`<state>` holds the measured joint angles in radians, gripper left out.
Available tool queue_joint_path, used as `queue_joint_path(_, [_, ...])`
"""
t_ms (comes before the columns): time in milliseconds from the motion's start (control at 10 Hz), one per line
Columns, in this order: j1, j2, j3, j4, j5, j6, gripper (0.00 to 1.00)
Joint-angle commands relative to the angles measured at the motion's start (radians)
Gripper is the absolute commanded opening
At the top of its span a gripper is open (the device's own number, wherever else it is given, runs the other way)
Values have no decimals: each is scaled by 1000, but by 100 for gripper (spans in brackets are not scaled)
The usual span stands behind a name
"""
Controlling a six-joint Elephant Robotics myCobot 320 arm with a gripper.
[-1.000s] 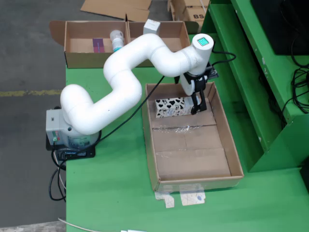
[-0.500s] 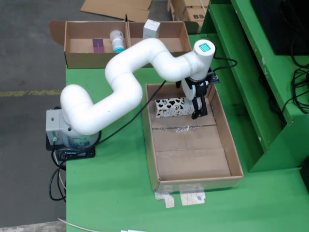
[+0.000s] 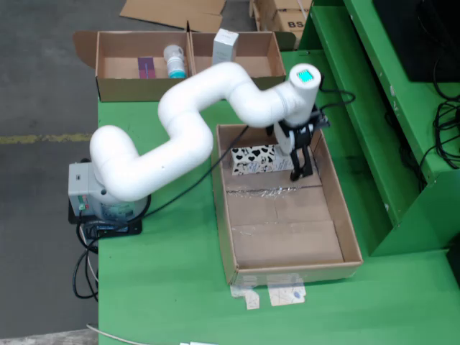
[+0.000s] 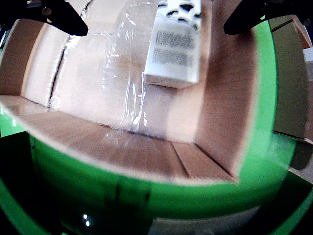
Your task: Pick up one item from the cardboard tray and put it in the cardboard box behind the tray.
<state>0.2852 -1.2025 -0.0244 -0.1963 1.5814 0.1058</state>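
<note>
A white box with a black cow-spot pattern [image 3: 255,159] lies flat at the far end of the cardboard tray [image 3: 224,237]. In the wrist view the box [image 4: 173,49] shows a label of fine print and lies on the tray floor [image 4: 98,73]. My gripper [image 3: 300,175] hangs inside the tray at the box's right end. In the wrist view the gripper [image 4: 154,17] is open, its black fingertips [image 4: 58,17] wide apart on either side of the box, holding nothing. The cardboard box [image 3: 115,88] stands behind the tray.
The back box holds a purple item [image 3: 146,67], a white bottle with a blue label [image 3: 175,61] and a white carton [image 3: 225,47]. Green shelving [image 3: 374,108] and cables [image 3: 445,136] stand to the right. Paper scraps [image 3: 277,295] lie before the tray.
</note>
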Motion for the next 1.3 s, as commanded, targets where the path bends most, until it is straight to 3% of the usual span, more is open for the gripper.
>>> queue_joint_path(0, [-8,-116,24,390,-84,-22,100])
queue_joint_path(100, [0,-160,24,494,-150,-31,100])
queue_joint_path(300, [0,-160,24,494,-150,-31,100])
queue_joint_path(400, [74,-291,24,709,-615,-119,100])
queue_joint_path(1200, [72,-299,24,709,-620,-118,100])
